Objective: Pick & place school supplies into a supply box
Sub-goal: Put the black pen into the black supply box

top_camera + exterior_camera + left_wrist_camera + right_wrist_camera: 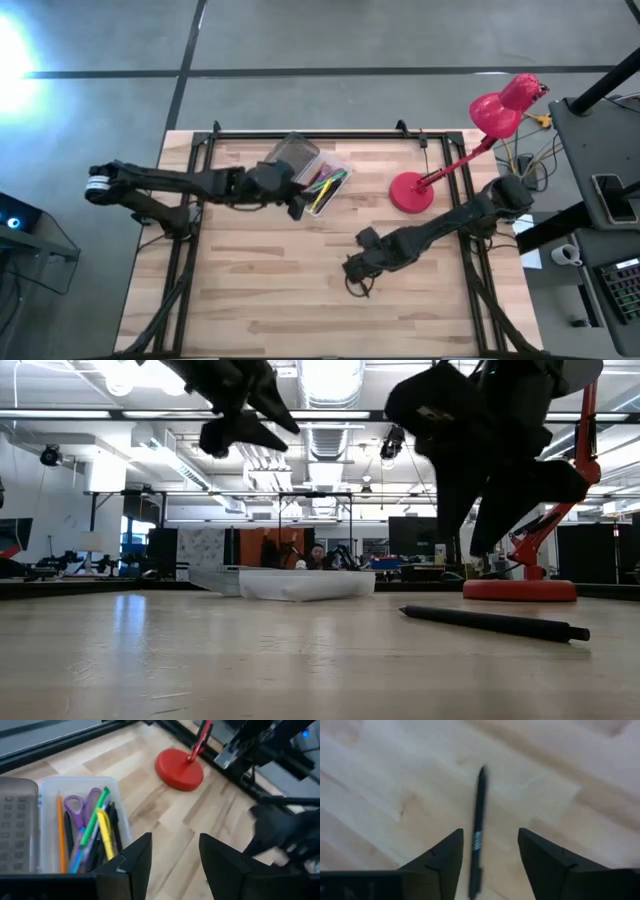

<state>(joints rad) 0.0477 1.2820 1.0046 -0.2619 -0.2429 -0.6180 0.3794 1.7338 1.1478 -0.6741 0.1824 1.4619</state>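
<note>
The clear supply box (pixel 322 182) sits open at the far middle of the table, with its grey ribbed lid (pixel 17 830) folded back. Inside the box (pixel 75 782) lie purple scissors (pixel 82 805), a green marker (pixel 95 817), a yellow pen (pixel 106 832) and an orange pencil (pixel 61 832). My left gripper (pixel 175 840) is open and empty. It hovers just beside the box's near left corner. A black pen (pixel 479 820) lies flat on the table (pixel 495 623). My right gripper (pixel 490 835) is open above the pen with a finger on either side, clear of it (pixel 478 530).
A red desk lamp stands on its round base (pixel 411 192) to the right of the box, and its arm leans over the table's far right corner. Black frame rails run along the table's left, right and far edges. Bare wood spreads along the near half (pixel 270 300).
</note>
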